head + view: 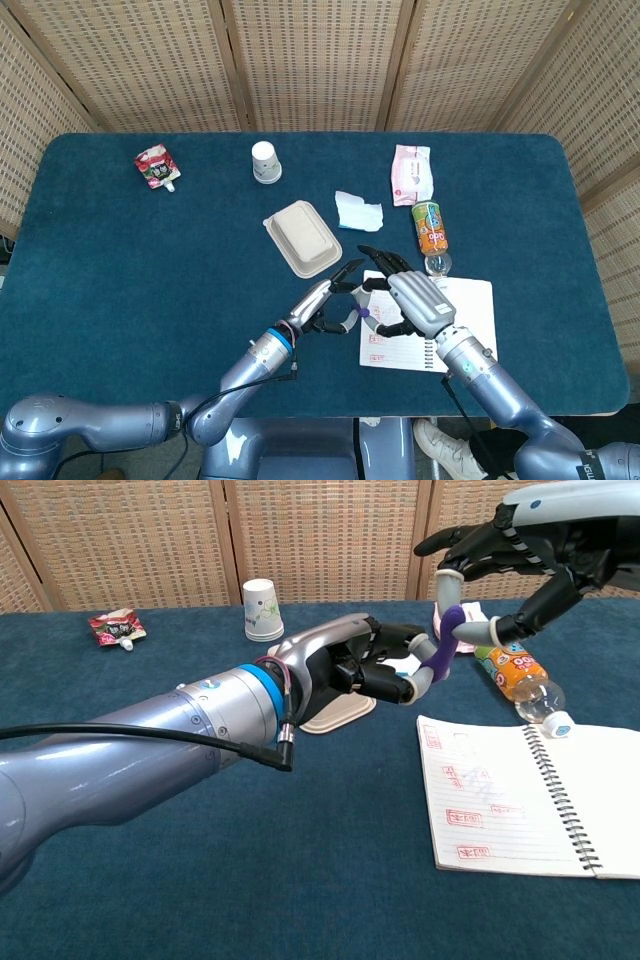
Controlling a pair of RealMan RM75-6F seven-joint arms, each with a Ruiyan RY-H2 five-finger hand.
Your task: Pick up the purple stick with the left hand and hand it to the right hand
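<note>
The purple stick [441,649] stands tilted above the table, and my left hand [350,666] grips its lower end. In the head view the stick [362,312] shows only as a small purple spot between my left hand [325,299] and my right hand [411,300]. My right hand [522,548] hangs over the stick's upper end with its fingers spread. One fingertip is just above the tip and the thumb is just to its right. The right hand grips the upper end between them.
Under the right hand lies an open spiral notebook [520,800]. An orange drink bottle [520,675] lies behind it. Further back are a beige lidded tray [301,238], a white tissue [358,212], a pink packet [412,174], a paper cup [262,608] and a red pouch [117,627].
</note>
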